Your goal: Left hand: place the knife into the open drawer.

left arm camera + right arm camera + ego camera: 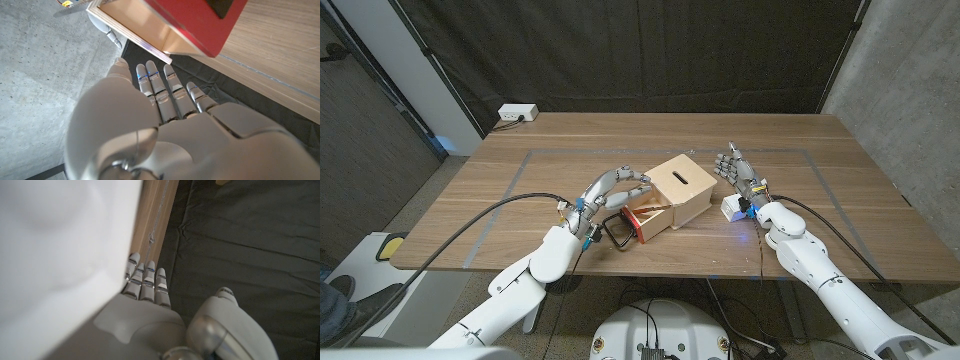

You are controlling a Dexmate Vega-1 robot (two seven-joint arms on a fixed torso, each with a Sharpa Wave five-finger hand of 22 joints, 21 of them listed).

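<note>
The left hand [616,188] hovers over the open drawer [645,217], fingers spread, seemingly empty; placing looks finished, so withdrawing comes next.

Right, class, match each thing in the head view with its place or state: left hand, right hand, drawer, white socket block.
Things:
1. left hand
2. right hand
3. drawer
4. white socket block

Places or states:
A. far left corner of the table
B. pulled out of the wooden box, red front
C. over the drawer
D. beside the box, fingers pointing up

Pairs: 1-C, 2-D, 3-B, 4-A
</note>
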